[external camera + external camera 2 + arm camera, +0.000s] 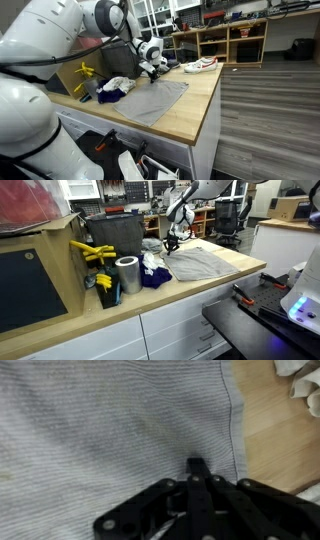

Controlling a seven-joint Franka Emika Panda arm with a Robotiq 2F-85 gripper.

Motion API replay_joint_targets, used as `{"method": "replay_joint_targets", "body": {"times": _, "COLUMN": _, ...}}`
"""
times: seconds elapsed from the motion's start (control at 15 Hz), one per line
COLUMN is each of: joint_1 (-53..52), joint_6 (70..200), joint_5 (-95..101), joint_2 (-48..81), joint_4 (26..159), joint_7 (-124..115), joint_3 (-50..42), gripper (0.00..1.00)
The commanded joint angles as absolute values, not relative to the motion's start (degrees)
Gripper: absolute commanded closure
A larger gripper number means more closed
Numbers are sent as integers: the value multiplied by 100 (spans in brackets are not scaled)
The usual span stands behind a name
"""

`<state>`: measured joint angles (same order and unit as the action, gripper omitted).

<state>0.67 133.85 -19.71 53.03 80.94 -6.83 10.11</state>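
The grey cloth [205,262] lies spread flat on the table [190,298], so its hem is exposed. The hand [172,242] sits low on the cloth's far corner with its fingers pressed together just inside that hem. Whether they nip any fabric, I cannot tell. A dark blue bundle [155,277] is bunched against the cloth's edge.

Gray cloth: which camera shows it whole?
An exterior view: the gray cloth shows whole, spread flat. In an exterior view the gray cloth looks foreshortened. Wrist view: only part of the gray cloth, at the shut gripper.
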Motion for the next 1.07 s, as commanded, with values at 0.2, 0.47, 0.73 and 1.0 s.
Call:
{"method": "replay_joint_targets", "body": {"times": 0.2, "joint_1": 207, "joint_6": 13287, "joint_5": -2251, "joint_2": 5172, "joint_4": 8184, "joint_7": -449, "joint_3": 1158, "gripper": 66}}
{"method": "replay_joint_targets", "body": {"times": 0.47, "joint_1": 252, "joint_6": 13731, "joint_5": -2160, "joint_2": 4714, "joint_4": 8686, "joint_7": -368, "joint_3": 987, "gripper": 35}}
{"method": "replay_joint_targets", "body": {"times": 0.73, "joint_1": 379, "joint_6": 13994, "joint_5": -2070, "joint_2": 4194, "joint_4": 9317, "joint_7": -348, "joint_3": 713, "gripper": 7}}
{"method": "replay_joint_targets", "body": {"times": 1.0, "joint_1": 505, "joint_6": 13826, "joint_5": -1954, "joint_2": 3725, "joint_4": 9920, "joint_7": -401, "joint_3": 382, "gripper": 0}}
